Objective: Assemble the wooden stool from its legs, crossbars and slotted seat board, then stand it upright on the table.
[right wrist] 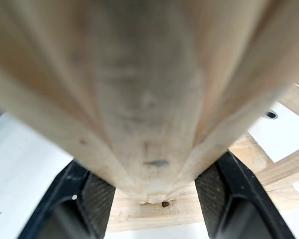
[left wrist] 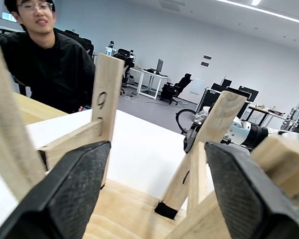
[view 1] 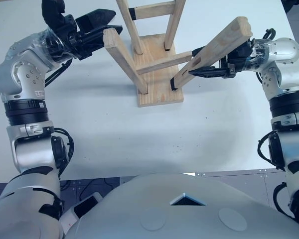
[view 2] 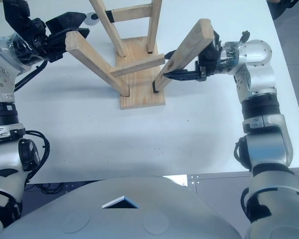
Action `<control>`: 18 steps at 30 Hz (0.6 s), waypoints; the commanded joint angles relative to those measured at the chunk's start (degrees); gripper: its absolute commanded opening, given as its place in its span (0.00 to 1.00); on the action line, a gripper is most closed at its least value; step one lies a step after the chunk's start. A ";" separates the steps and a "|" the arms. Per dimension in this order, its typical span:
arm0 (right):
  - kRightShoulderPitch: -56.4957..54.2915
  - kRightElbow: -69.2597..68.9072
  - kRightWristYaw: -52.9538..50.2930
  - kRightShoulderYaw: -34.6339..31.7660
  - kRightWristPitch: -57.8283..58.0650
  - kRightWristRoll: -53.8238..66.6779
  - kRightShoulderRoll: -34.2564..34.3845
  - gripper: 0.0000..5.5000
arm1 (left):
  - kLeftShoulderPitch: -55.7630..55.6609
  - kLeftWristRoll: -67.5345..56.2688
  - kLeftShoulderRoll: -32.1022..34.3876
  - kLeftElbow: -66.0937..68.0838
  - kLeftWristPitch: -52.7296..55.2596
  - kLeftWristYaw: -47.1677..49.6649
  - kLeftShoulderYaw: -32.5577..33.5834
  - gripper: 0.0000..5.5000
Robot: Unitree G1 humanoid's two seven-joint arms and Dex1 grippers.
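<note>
Closest to our right wrist camera is the stool's near right leg (right wrist: pixel 149 99), pinched in the jaws of the right gripper (view 1: pixel 195 62), while the left gripper (view 1: pixel 115 21) hangs with jaws spread just beside the top of the near left leg (view 1: pixel 124 59), holding nothing. We judge that righting the stool (view 1: pixel 162 62), upside down on its seat board (view 1: pixel 162 97) on the white table (view 1: pixel 114 134), by one leg could wrench that leg from its slot or let the frame swing. Beyond the plain table top we see an open office with desks (left wrist: pixel 149 79) and chairs (left wrist: pixel 177 87).
</note>
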 commanded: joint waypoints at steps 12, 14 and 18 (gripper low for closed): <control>-1.99 11.06 -3.40 6.44 5.70 -12.54 -1.28 0.37 | 1.17 -2.28 -0.55 -6.30 0.31 1.72 -0.80 0.63; -1.92 10.83 -3.49 6.31 5.86 -12.44 -1.14 0.37 | -0.78 -0.98 -0.51 -4.34 -0.61 1.76 -1.50 0.63; -1.99 10.79 -3.84 6.09 5.85 -12.43 -0.93 0.37 | -5.74 1.77 -0.42 -2.55 -2.51 2.69 -3.26 0.63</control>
